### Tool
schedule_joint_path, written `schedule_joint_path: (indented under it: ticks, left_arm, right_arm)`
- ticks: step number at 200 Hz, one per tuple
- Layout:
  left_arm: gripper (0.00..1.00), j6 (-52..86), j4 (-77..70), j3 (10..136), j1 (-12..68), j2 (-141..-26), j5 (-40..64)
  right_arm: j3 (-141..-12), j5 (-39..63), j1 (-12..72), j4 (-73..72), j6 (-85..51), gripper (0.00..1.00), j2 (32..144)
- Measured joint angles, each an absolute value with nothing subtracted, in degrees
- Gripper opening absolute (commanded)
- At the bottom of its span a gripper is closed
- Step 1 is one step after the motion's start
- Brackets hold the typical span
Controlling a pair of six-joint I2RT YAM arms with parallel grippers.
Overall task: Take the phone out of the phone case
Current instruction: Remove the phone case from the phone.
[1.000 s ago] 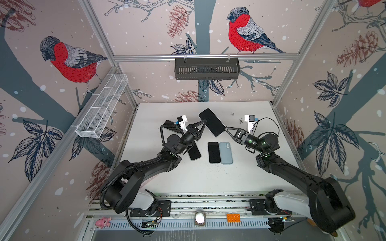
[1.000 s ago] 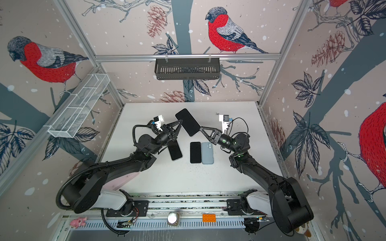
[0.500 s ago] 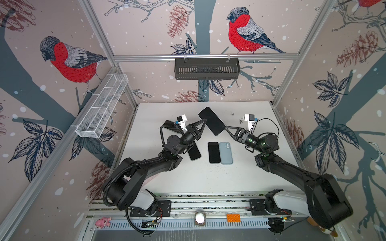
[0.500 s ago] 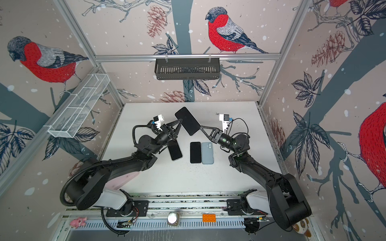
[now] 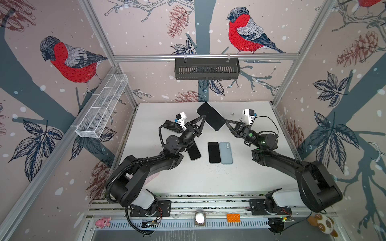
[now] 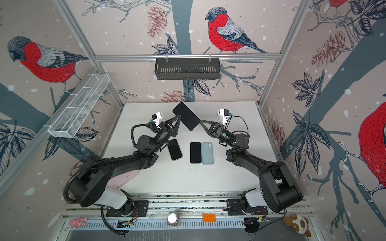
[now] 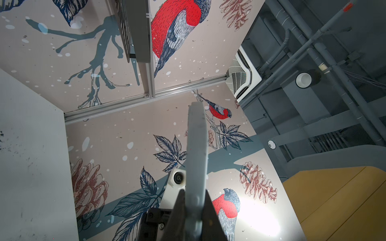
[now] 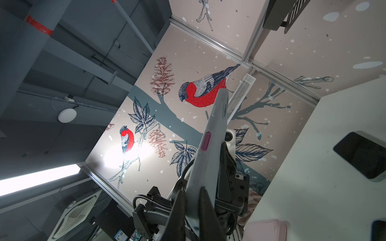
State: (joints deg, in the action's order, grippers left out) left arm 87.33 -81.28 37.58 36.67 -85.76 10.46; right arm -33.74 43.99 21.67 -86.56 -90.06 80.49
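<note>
While left pincer (image 5: 201, 120) and right pincer (image 5: 227, 122) clamp cased phone (image 5: 211, 116), white table (image 5: 240, 177), bird wallpaper (image 5: 146, 33)

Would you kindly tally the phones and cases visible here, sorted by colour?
Black-screened phones flat on the white table: 2
Light blue phone, back up: 1
Dark-screened phone in pale grey case, held aloft: 1
Pale pink case, mostly hidden: 1
Dark slab, partly hidden: 1
Total: 6

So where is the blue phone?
In both top views the blue phone lies flat near the middle of the table, right beside a black phone, on the side nearer the right arm.
</note>
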Motion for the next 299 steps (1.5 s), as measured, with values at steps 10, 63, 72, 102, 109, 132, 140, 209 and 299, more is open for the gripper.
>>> schedule_joint_path:
  ticks: [10,63,72,102,109,132,140,209,299]
  left_arm:
    - [0.0,87.48,-81.47,38.11,36.67,-86.0,10.07]
    - [0.0,88.27,-81.47,41.67,36.64,-87.96,6.7]
    - [0.0,88.31,-81.49,42.35,36.64,-88.31,6.15]
    - [0.0,88.66,-81.65,44.91,36.64,-89.73,5.15]
    - [0.0,88.75,-81.91,45.58,36.62,-90.35,4.82]
    - [0.0,89.6,-82.85,47.51,36.45,-92.47,3.9]
    - [0.0,89.91,-83.26,48.12,36.34,-93.23,3.64]
    - [0.0,90.8,-84.29,52.36,36.05,-96.25,2.96]
    - [0.0,90.17,-83.9,57.89,36.03,-98.59,1.58]
  right_arm:
    - [-34.61,43.83,21.54,-87.57,-91.94,0.07,81.76]
    - [-40.34,41.67,21.15,-92.2,-101.01,0.07,88.71]
    - [-41.32,41.28,21.12,-92.51,-102.24,0.08,89.45]
    - [-44.56,40.01,21.06,-93.76,-104.99,0.09,91.44]
    - [-45.25,39.59,21.06,-93.91,-105.3,0.09,91.9]
    - [-47.55,38.22,21.02,-93.97,-107.39,0.09,93.73]
    - [-48.12,37.65,20.99,-93.97,-108.05,0.09,94.24]
    - [-51.07,34.54,20.95,-94.02,-112.55,0.1,96.29]
    - [-56.88,30.11,21.54,-94.08,-116.84,0.14,99.5]
